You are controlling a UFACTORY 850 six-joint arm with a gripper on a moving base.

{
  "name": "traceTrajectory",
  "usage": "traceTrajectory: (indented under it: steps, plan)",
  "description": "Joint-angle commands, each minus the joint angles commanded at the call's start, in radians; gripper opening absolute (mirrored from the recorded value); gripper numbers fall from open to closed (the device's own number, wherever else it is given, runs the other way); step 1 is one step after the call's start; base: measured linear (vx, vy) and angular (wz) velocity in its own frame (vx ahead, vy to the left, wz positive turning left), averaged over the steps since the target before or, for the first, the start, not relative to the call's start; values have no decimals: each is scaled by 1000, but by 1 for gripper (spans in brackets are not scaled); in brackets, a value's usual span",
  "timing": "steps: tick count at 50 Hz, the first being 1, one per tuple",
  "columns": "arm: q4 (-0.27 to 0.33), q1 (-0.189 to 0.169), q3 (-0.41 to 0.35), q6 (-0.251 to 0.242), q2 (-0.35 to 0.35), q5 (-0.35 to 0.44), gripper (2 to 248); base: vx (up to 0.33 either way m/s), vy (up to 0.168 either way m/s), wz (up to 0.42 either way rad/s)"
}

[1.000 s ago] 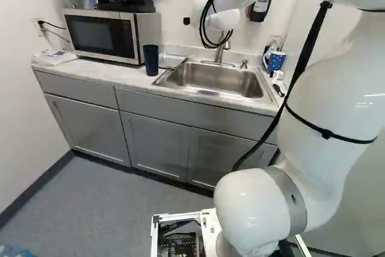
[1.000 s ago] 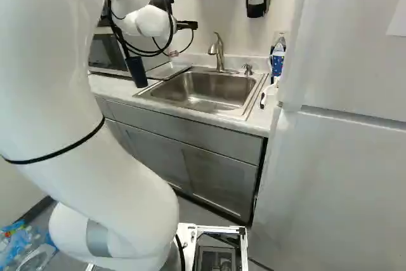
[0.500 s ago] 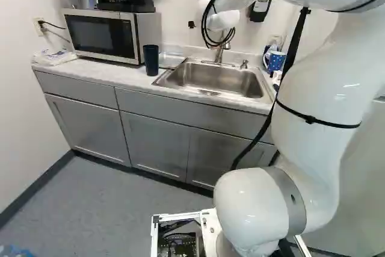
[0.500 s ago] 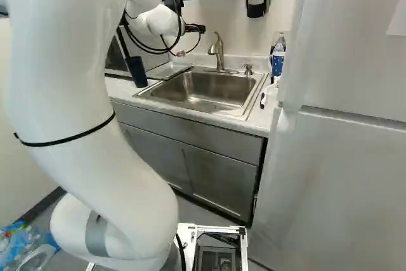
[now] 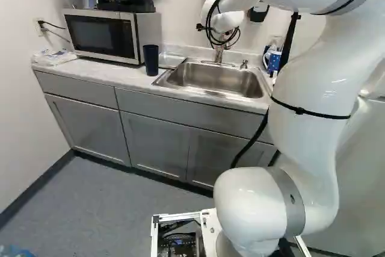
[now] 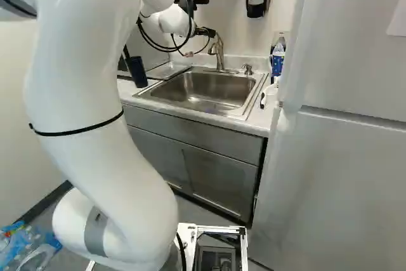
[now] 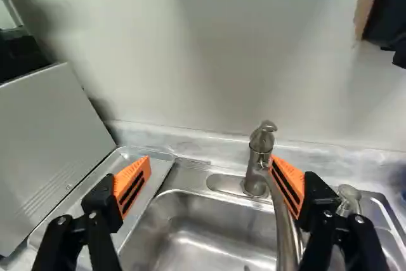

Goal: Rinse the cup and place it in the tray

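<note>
Arm [image 6: 95, 80] swung nearer faucet [image 6: 219, 52], fingers [image 7: 133, 185] wide apart

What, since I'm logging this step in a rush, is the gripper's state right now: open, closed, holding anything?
Gripper: open, its two fingers wide apart, holding nothing.
</note>
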State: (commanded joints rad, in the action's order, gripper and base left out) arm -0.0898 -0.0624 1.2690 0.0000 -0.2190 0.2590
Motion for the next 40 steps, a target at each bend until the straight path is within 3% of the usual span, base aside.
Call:
traceTrajectory:
  steps: [40]
  plan:
    - [0, 2, 238, 0, -205, -24, 247, 0, 0, 0]
